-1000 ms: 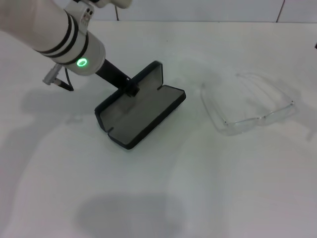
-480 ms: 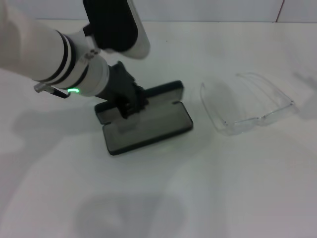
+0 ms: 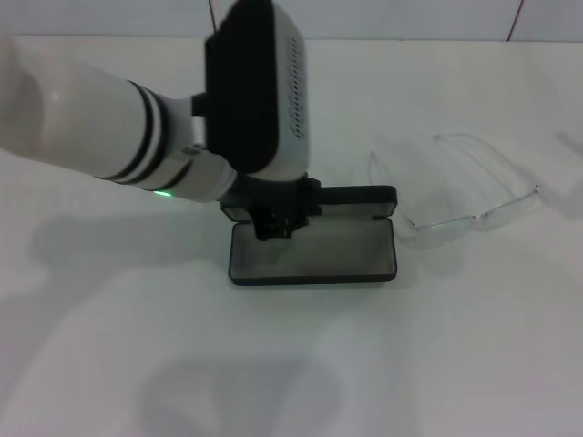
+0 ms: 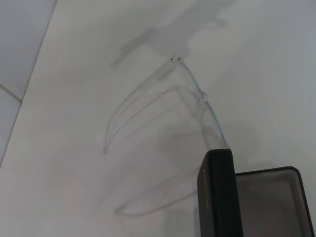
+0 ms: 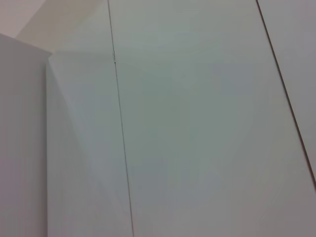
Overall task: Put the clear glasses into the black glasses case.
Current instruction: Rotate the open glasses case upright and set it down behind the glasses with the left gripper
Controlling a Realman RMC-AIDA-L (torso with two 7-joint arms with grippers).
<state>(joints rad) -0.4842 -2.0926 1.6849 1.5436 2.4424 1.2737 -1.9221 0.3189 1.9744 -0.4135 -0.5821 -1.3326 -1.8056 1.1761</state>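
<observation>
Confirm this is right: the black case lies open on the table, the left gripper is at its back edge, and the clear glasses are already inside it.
Not inside. In the head view the clear glasses lie on the table beside the open black case, with the left gripper at its back edge.

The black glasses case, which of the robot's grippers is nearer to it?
The left. The left gripper is at the black glasses case, on its rear edge by the lid. The right gripper is out of sight.
</observation>
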